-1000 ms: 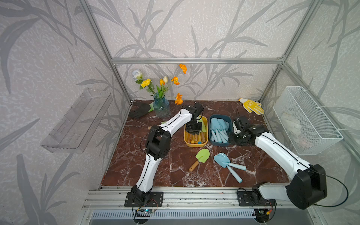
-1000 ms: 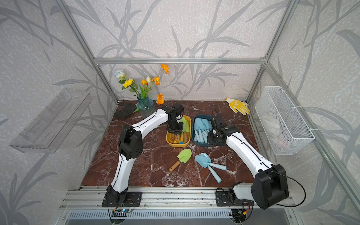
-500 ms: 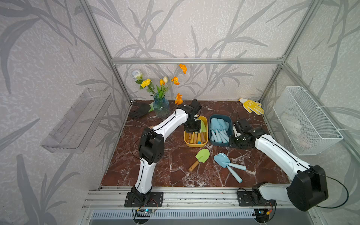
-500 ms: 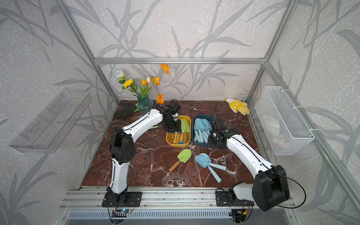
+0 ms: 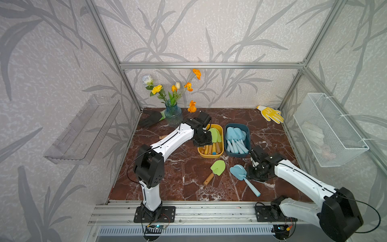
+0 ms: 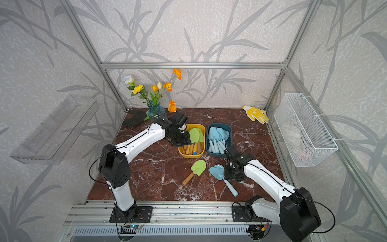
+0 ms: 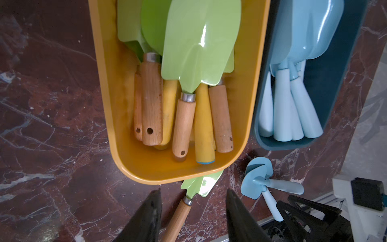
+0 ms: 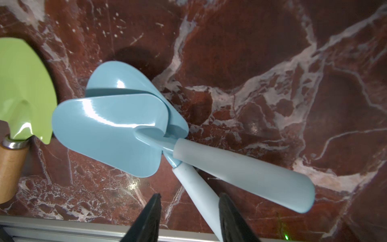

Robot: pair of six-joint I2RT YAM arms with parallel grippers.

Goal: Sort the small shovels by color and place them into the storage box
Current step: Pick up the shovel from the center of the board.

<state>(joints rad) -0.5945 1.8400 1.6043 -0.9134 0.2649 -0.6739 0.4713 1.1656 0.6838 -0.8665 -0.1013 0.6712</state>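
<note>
While right pincer hides blue shovel handle end, it and left pincer gape empty.

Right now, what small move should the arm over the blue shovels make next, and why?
Probably lower the right gripper and close: it hangs open above one blue shovel handle on the table, and the dark blue box already holds blue ones.

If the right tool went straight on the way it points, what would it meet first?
Probably the lower blue shovel's handle, which lies right between the tips of the open right tool, with the table under it. Depth is hard to judge.
</note>
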